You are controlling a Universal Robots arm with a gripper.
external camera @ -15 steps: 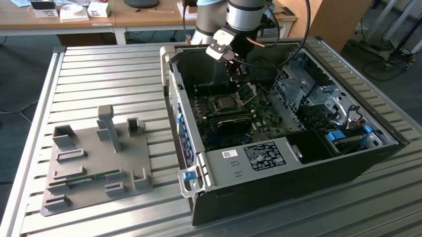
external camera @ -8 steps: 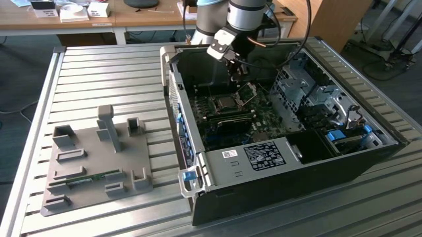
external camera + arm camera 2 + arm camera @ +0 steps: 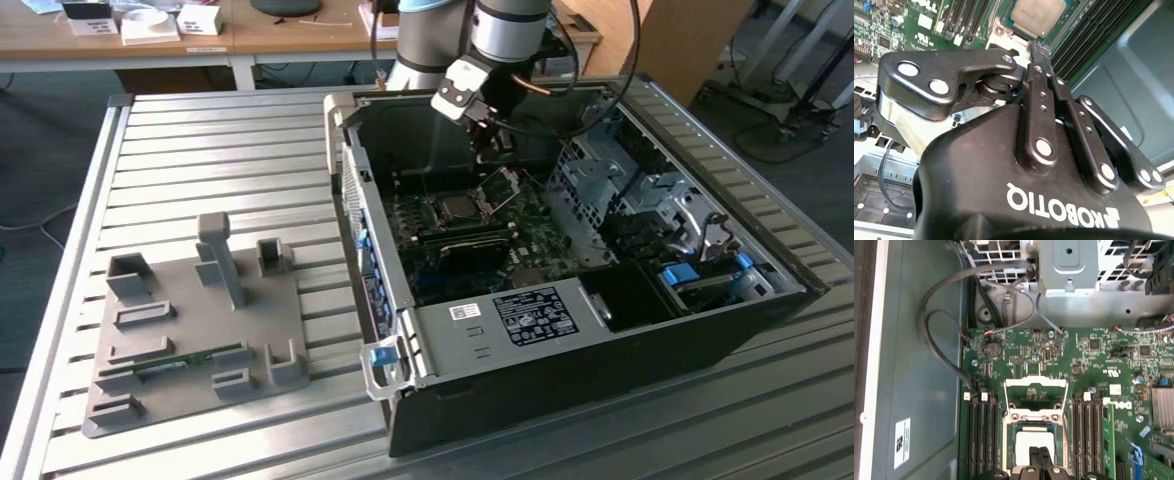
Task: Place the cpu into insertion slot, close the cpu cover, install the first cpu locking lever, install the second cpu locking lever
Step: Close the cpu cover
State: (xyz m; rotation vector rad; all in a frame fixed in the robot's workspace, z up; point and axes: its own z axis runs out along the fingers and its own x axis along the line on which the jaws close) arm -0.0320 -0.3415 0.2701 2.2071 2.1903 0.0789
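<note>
While your tool (image 3: 1040,456) hangs just over the socket, look at its fingers: they are pressed together with nothing between them. I'd judge that closed tip is kept slim so it fits between the memory slots flanking the socket. In both wrist views the cpu (image 3: 1023,441) already lies flat in the insertion slot, right under the fingertips; whether they touch it, I cannot tell. The cpu cover (image 3: 1036,382) stands swung back on the far side of the socket, which leaves the chip exposed and the cover not yet closed.

The open computer case (image 3: 561,380) holds the motherboard (image 3: 1094,370) and lies on its side on the desk (image 3: 214,140). On the exterior view's left, well apart, a grey fixture tray (image 3: 174,300) carries a slim green card (image 3: 174,362) in one slot.
</note>
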